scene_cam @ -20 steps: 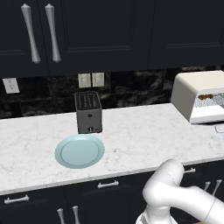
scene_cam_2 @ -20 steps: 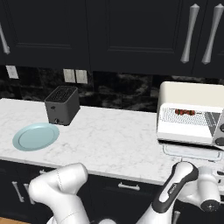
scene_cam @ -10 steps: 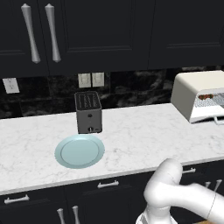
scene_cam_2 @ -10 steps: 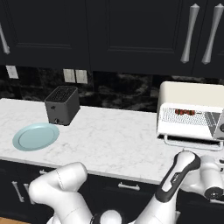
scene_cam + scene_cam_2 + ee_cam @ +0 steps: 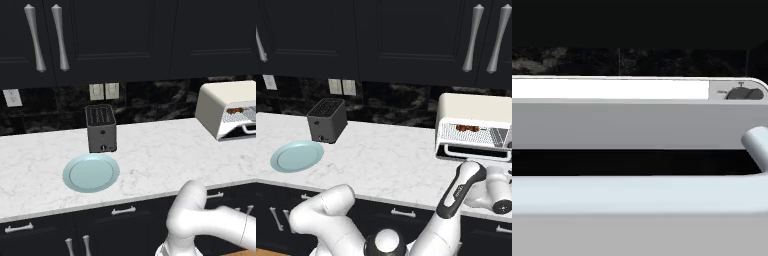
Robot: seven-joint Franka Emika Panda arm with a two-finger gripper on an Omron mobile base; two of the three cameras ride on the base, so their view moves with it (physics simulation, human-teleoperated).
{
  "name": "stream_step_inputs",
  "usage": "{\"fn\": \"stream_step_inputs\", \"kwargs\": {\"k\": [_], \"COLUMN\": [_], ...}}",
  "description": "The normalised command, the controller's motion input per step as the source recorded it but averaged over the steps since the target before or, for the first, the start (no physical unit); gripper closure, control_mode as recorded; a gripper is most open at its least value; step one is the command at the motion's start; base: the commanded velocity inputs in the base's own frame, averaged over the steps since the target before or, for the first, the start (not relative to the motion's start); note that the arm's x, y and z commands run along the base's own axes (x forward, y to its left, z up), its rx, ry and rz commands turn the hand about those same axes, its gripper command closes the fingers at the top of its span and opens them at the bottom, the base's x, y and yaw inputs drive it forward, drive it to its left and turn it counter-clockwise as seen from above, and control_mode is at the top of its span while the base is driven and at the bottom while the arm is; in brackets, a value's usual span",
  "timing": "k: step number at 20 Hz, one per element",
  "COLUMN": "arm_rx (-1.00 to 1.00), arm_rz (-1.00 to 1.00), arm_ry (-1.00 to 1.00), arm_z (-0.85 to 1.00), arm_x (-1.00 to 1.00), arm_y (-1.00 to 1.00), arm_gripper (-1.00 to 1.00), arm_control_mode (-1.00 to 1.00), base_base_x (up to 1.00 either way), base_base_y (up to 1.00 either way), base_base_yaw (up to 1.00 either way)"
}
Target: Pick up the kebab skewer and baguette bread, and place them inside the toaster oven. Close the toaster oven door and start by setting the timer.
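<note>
Reaching low at the lower right of the right base view, with the end effector (image 5: 499, 186) just in front of the toaster oven (image 5: 476, 116), below its front edge. Cannot tell from any view whether the fingers are spread or clenched, or whether anything is grasped.

Sitting at the right end of the marble desk (image 5: 165, 150), against the dark backsplash: the cream-white oven, also seen at the right edge of the left base view (image 5: 225, 105). Behind its front panel, toward the upper middle, a row of small red and dark chunks: the kebab skewer (image 5: 467, 128), lying on the wire rack inside. Across the oven's front, the door (image 5: 473, 136), partly open, with its pale handle bar across its dark front.

Looking along the hand: a white band, a grey band, a dark gap and a pale bar stacked across the frame, with a grey knob (image 5: 742, 93) at the upper right.

Resting left of centre on the desk, a pale blue plate (image 5: 91, 172), and just behind it a dark slot toaster (image 5: 101, 128).
</note>
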Motion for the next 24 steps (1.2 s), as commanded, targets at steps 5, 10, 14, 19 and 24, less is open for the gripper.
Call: {"fn": "stream_step_inputs", "kwargs": {"k": [5, 10, 14, 19, 24], "arm_rx": [0.00, 0.00, 0.00, 0.00, 0.00], "arm_rz": [0.00, 0.00, 0.00, 0.00, 0.00], "arm_ry": [0.00, 0.00, 0.00, 0.00, 0.00], "arm_z": [0.11, -0.02, 0.00, 0.00, 0.00], "arm_x": [0.43, 0.38, 0.36, 0.40, 0.43], "arm_y": [0.00, 0.05, 0.00, 0.00, 0.00], "arm_gripper": [-1.00, -1.00, -1.00, -1.00, -1.00], "arm_control_mode": [-1.00, -1.00, -1.00, -1.00, -1.00], "base_base_x": [0.00, 0.00, 0.00, 0.00, 0.00], "base_base_y": [0.00, 0.00, 0.00, 0.00, 0.00], "base_base_yaw": [0.00, 0.00, 0.00, 0.00, 0.00]}}
